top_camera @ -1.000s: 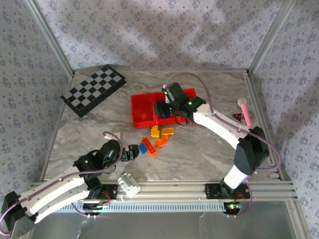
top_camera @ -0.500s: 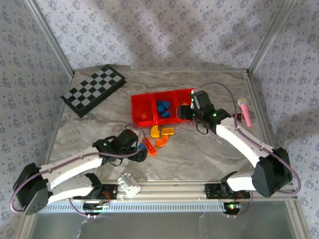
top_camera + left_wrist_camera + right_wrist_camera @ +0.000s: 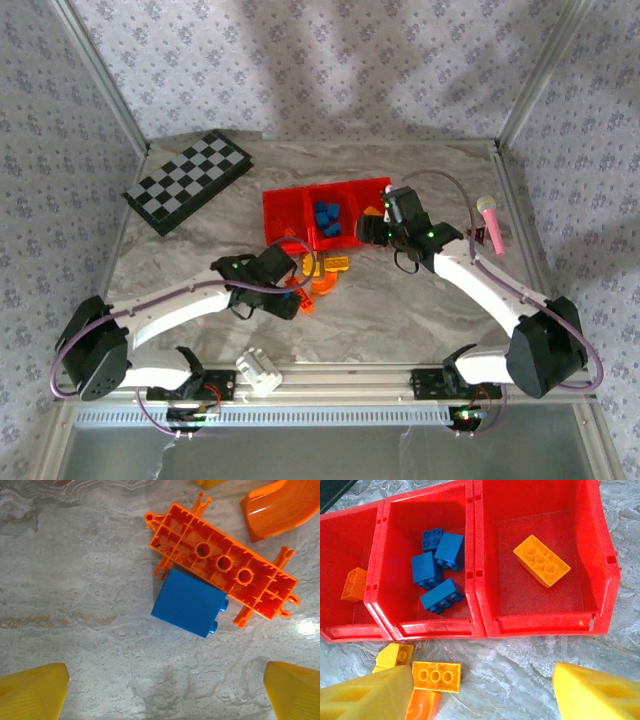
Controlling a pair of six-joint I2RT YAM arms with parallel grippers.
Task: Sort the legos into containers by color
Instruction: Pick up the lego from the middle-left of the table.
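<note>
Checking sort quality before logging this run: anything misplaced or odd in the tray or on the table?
Red tray is sorted cleanly by color. Only oddity: on the table, the long orange piece lies underside up, with a blue brick tipped on its side against it.

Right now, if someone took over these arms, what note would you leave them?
Left gripper: open, empty, hovering over a loose blue brick lying against an orange plate.
Right gripper: open, empty, in front of the red tray.
Done: four blue bricks in the middle compartment, one orange brick left, one yellow brick right.
To do: table pieces, including a loose yellow brick and curved orange piece.
</note>
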